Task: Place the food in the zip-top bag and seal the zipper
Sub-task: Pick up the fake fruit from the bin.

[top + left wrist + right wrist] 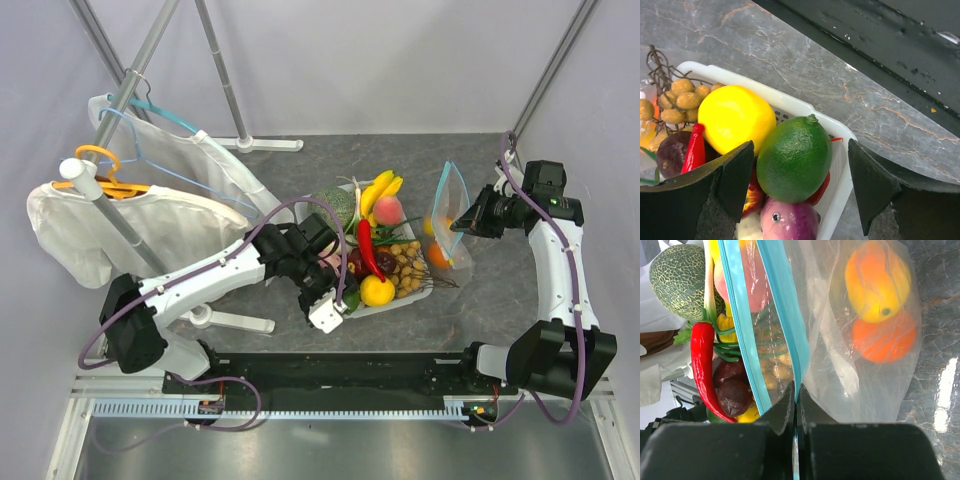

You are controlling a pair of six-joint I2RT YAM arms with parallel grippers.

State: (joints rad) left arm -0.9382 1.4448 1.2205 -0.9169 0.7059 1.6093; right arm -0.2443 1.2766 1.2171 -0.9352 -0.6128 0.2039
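left gripper [800, 146]: jaws apart, straddling the lime [795, 159] with a gap on each side, so nothing is gripped yet
right gripper [796, 392]: pinched together on the zipper [785, 315], holding the bag [840, 385] up with its mouth gaping
why: my read is that right props the mouth open so left can load food single-handed
lime: dead centre between left's fingers, top of the pile at the tray [790, 106] corner, with the lemon [735, 117] pressed against it past one finger
bagged: an orange [885, 337] and a yellow-orange piece [875, 282] sit low in the bag, beyond right's fingertips
materials: the lime is round, pebbled and looks hard, so it could squirt off flat pads; the bag is thin, clear and crinkly; the zipper is a smooth teal strip; the tray is white slotted plastic; the counter [815, 60] is grey and marbled
progress: probably midway, with the tray loaded and the zipper unsealed
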